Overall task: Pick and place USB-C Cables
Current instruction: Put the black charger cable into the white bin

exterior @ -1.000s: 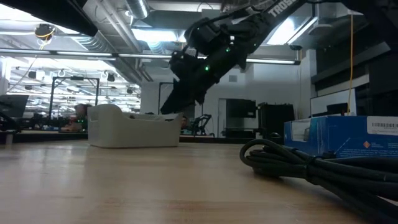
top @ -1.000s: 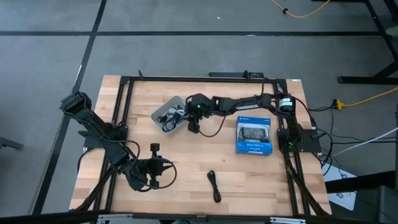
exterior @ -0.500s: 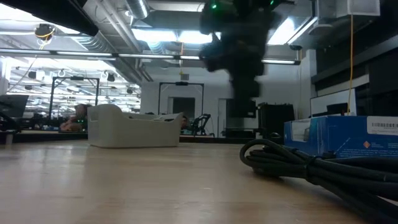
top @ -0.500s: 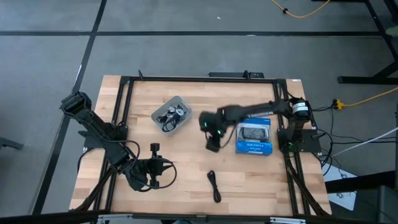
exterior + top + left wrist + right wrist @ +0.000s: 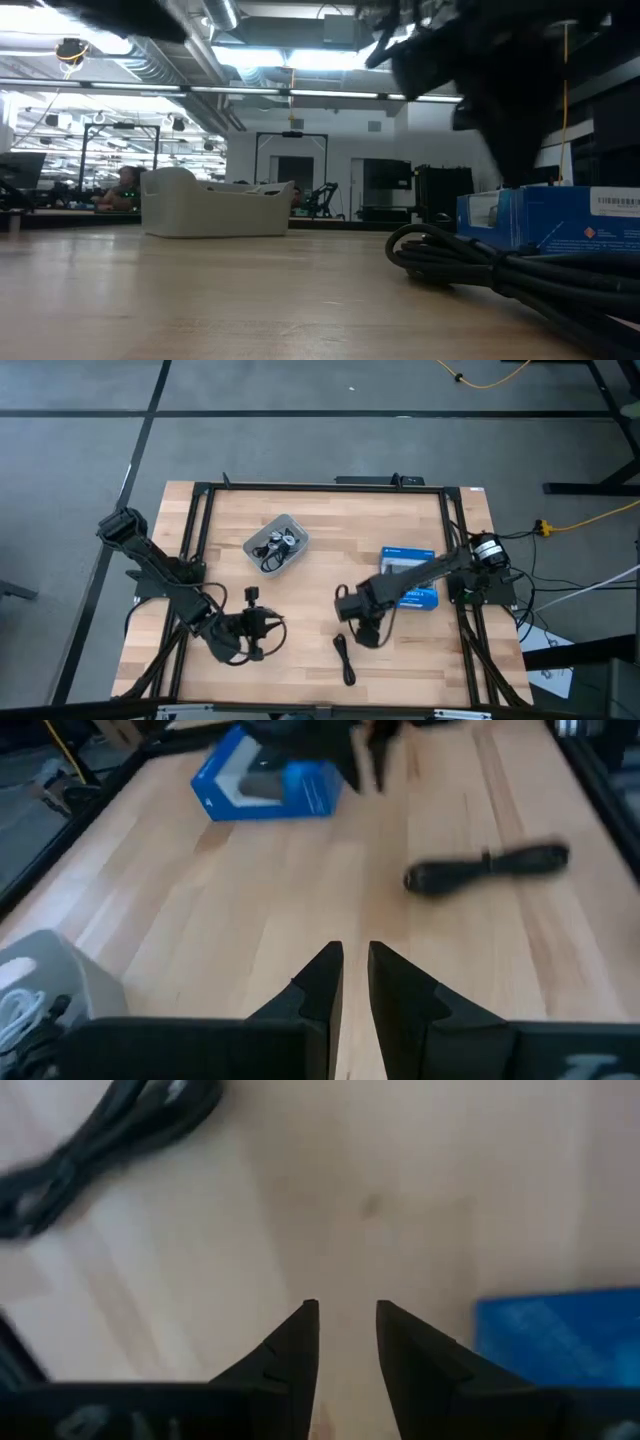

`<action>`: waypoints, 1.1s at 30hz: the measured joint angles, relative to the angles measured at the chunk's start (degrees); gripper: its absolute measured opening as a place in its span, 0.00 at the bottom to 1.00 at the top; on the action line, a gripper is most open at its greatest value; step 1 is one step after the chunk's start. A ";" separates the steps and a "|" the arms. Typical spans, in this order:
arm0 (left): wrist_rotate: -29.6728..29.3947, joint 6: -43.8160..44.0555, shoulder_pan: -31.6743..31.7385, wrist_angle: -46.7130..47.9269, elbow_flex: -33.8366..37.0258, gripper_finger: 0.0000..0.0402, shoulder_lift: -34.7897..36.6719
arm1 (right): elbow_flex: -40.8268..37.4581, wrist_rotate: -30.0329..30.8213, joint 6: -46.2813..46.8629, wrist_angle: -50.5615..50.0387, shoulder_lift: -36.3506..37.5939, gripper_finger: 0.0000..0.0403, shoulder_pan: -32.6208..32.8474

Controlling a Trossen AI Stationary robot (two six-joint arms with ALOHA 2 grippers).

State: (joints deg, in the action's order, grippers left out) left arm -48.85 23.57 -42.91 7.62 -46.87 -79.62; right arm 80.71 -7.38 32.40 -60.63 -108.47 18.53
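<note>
A black coiled USB-C cable (image 5: 343, 658) lies flat on the wood near the table's front middle. It also shows in the low view (image 5: 500, 265), the left wrist view (image 5: 490, 865) and the right wrist view (image 5: 100, 1130). Several more cables, black and white, lie in the translucent grey tray (image 5: 288, 530) toward the back, just left of centre. My right gripper (image 5: 368, 637) hovers over bare wood just right of and beyond the black cable, its fingers (image 5: 300, 1340) a narrow gap apart and empty. My left gripper (image 5: 268, 630) waits at the front left, slightly open and empty.
The blue retail box (image 5: 412, 585) lies right of centre, partly under my right arm, and shows close to the right fingers (image 5: 560, 1330). Black frame rails run along the table's edges. Bare wood lies between the tray and the black cable.
My right gripper has swung from over the grey tray toward the table's near edge and a little right, passing the blue box's left side. It now hangs close to the black cable. The cables and the tray have stayed where they were.
</note>
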 joint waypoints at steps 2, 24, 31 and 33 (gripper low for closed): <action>2.94 -1.31 2.13 -5.00 0.00 0.11 -0.02 | 0.00 0.24 0.17 -1.16 0.02 0.26 2.21; 25.26 -20.26 17.13 -39.58 -0.70 0.09 -11.90 | 0.04 39.22 1.61 -5.35 15.92 0.26 18.13; 43.47 -30.33 21.16 -34.02 -19.75 0.05 -25.27 | 0.07 41.92 8.36 -6.20 21.49 0.26 24.16; 45.06 -32.93 21.51 -25.79 -26.51 0.04 -29.35 | 0.09 42.16 9.34 -6.56 22.43 0.26 26.40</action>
State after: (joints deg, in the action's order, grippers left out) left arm -3.79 -9.36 -21.39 -18.18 -73.39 -108.97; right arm 80.79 34.78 41.74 -67.19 -86.03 44.93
